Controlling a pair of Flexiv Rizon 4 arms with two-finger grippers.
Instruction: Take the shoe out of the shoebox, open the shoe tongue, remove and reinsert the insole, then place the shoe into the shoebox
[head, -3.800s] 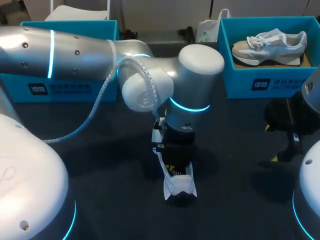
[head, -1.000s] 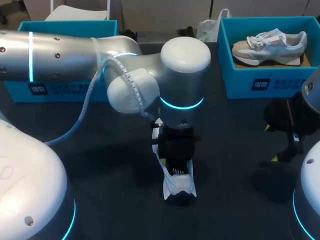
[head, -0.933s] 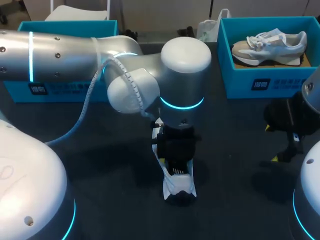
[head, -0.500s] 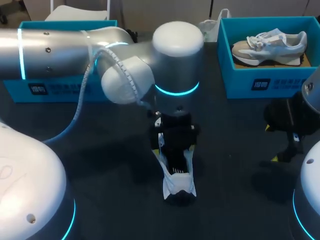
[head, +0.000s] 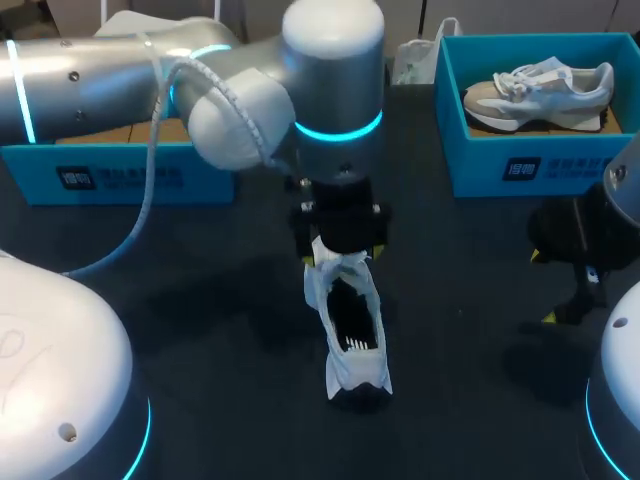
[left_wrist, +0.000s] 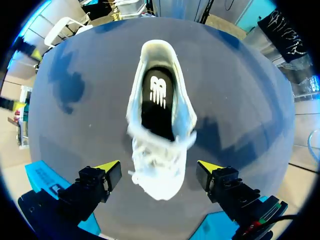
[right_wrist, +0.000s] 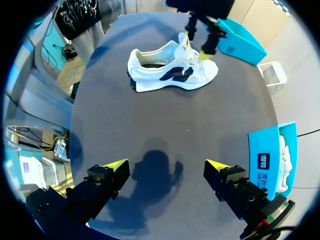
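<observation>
The teal shoebox (head: 540, 165) at the far right of the table holds a grey-and-white sneaker (head: 540, 90) lying on its side on a brown cardboard floor. The right wrist view catches most of that box, with the white shoe inside. The second teal shoebox (head: 120, 175) stands at the far left. My left arm crosses over it, so only a strip of brown cardboard shows inside and its contents cannot be made out. The white shoe (left_wrist: 160, 125) stands out on the dark table (head: 200, 300) between the two boxes, well apart from both. Its collar is open over a black insole (left_wrist: 157, 97) bearing a white mark, and its heel points away from the left gripper (left_wrist: 159, 167). That gripper hangs over the lace and toe end, its yellow-tipped fingers spread wide to either side and clear of the shoe. In the head view its housing hides that end of the shoe. The right gripper (right_wrist: 165, 165) hangs well above the table's right side, fingers apart over bare tabletop, holding nothing.
</observation>
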